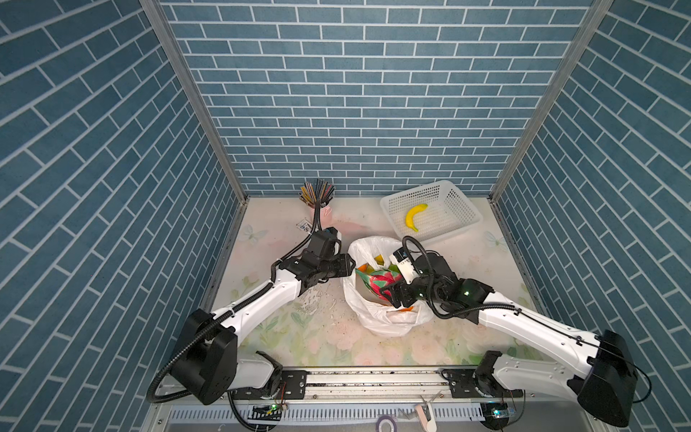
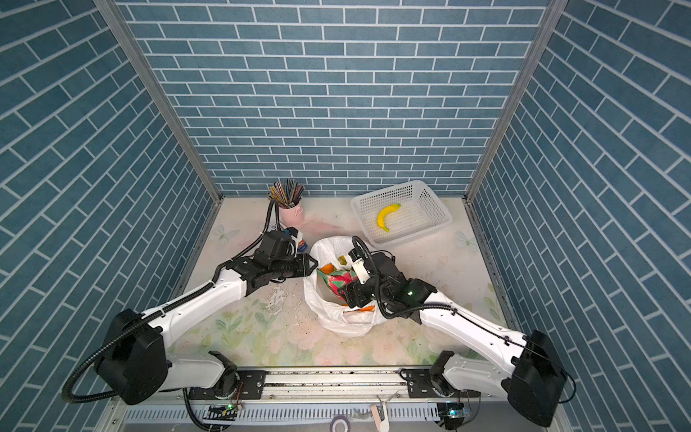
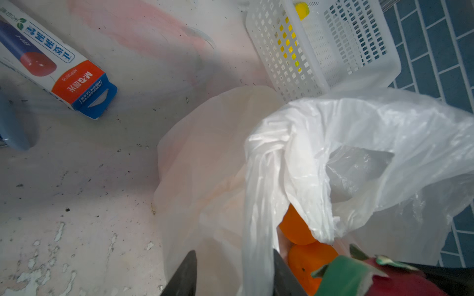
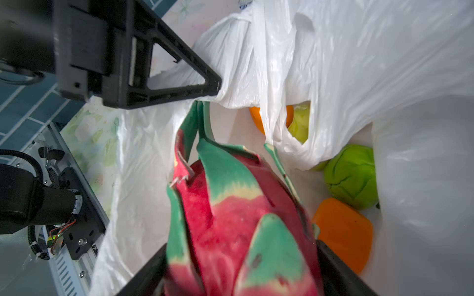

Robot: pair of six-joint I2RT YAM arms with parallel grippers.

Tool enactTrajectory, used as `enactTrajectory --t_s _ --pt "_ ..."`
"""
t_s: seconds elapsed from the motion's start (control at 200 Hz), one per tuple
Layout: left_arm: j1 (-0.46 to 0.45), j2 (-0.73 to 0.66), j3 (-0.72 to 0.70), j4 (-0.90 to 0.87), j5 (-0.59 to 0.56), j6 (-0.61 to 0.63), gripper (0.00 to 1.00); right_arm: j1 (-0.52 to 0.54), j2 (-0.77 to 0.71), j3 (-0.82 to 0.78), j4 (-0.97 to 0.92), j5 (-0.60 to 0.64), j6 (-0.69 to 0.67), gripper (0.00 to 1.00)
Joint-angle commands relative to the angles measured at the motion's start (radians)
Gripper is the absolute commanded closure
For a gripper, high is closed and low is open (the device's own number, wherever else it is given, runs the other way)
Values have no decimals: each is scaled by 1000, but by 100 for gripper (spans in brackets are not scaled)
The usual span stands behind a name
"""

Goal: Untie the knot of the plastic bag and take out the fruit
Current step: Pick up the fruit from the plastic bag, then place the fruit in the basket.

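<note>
The plastic bag stands on the table with its mouth wide open; the knot is out of view. My right gripper reaches into the mouth and is shut on a pink-red dragon fruit, one finger on each side of it. Beside it inside the bag lie an orange, a green fruit and a yellow-green one. My left gripper is at the bag's left rim. Its jaws stand apart with loose bag film between them, not pinched. Two oranges show just past it.
A white perforated basket holding a yellow banana stands at the back right. A pink cup of pencils is at the back left, with a red-and-blue carton lying near it. Blue brick walls close three sides.
</note>
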Motion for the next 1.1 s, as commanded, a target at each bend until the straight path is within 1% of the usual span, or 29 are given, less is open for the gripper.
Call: enactTrajectory --t_s 0.0,0.08,0.185,0.255,0.355,0.4,0.56,0.645,0.69,0.805,0.91,1.025,1.095 --pt "6 -16 4 -8 -13 16 52 2 -80 5 102 42 44 47" --pt "6 -23 5 -5 -7 19 50 1 -103 14 118 59 51 49" --pt "5 -47 -3 15 11 23 44 1 -109 36 125 68 65 51" --pt "6 -70 -1 11 3 28 39 2 -110 51 121 76 73 51" --pt "6 -110 5 1 -6 41 25 2 -120 67 126 112 91 53" --pt "6 -126 5 6 1 47 21 -1 -127 72 144 121 97 53" --pt "6 -173 16 16 33 62 17 -24 -146 101 227 126 120 54" --pt "6 -190 24 25 48 69 14 -52 -145 119 258 137 107 55" --pt "7 -198 31 25 53 75 13 -87 -136 134 263 134 102 55" --pt "6 -210 56 24 68 101 13 -205 -98 176 281 67 106 55" --pt "3 -214 77 33 91 120 13 -308 -49 216 297 34 112 55" --pt "-1 -209 104 42 115 135 13 -453 23 246 323 -39 162 56" --pt "-6 -200 123 37 121 150 13 -535 81 267 330 -62 194 56"
